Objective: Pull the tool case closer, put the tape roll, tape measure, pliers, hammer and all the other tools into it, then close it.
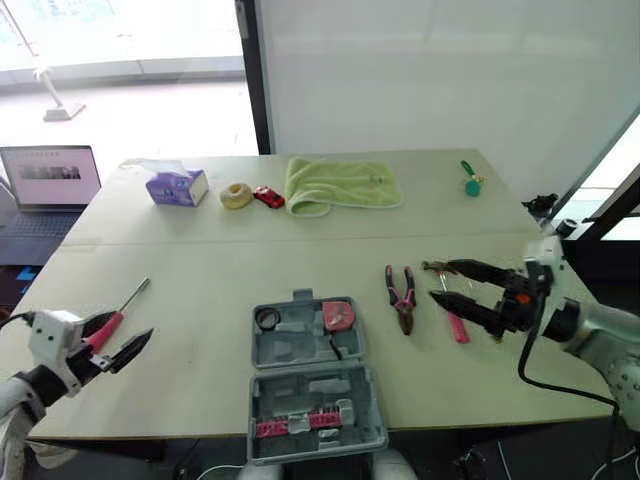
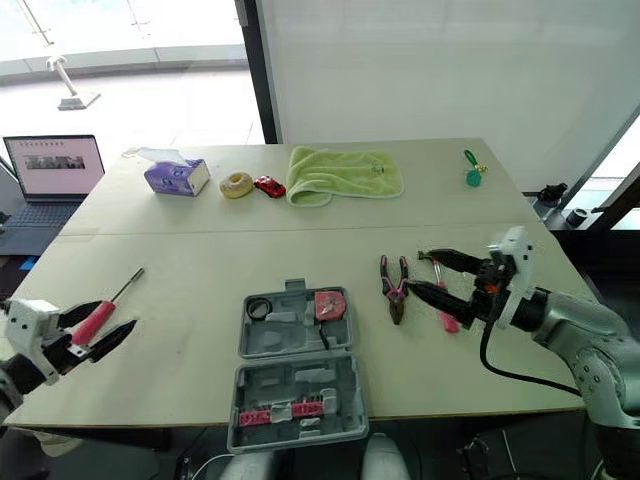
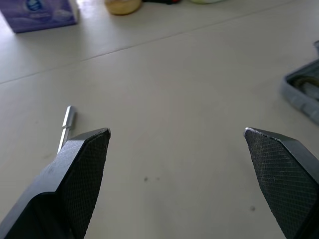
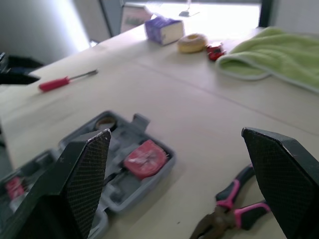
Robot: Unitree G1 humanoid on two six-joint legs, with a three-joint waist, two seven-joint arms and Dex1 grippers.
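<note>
Stock as you had it, 1 table [image 1: 200,265]. Item 1: tool case [image 1: 355,432], grey, open flat at the near edge, about midway between your arms. Its far half held a dark tape roll [image 1: 267,318] in the left corner and a red tape measure [image 1: 338,314] in the right; its near half held a row of pink-handled bits [image 1: 290,424]. Item 2: pliers [image 1: 402,298], pink grips, on the table right of the case. Item 3: hammer [image 1: 456,322], pink handle, just right of the pliers. Item 4: screwdriver [image 1: 128,306], red handle, well left of the case. Your left gripper [image 3: 177,133] stood spread wide and empty, with the screwdriver's shaft just beside 1 finger. Your right gripper [image 4: 177,132] was likewise spread wide and empty, over the hammer and aimed toward the case. Along the far side: laptop [image 1: 50,178], tissue box [image 1: 177,186], yellow ring [image 1: 236,195], red toy car [image 1: 268,197], green towel [image 1: 343,183], small green object [image 1: 471,181].
</note>
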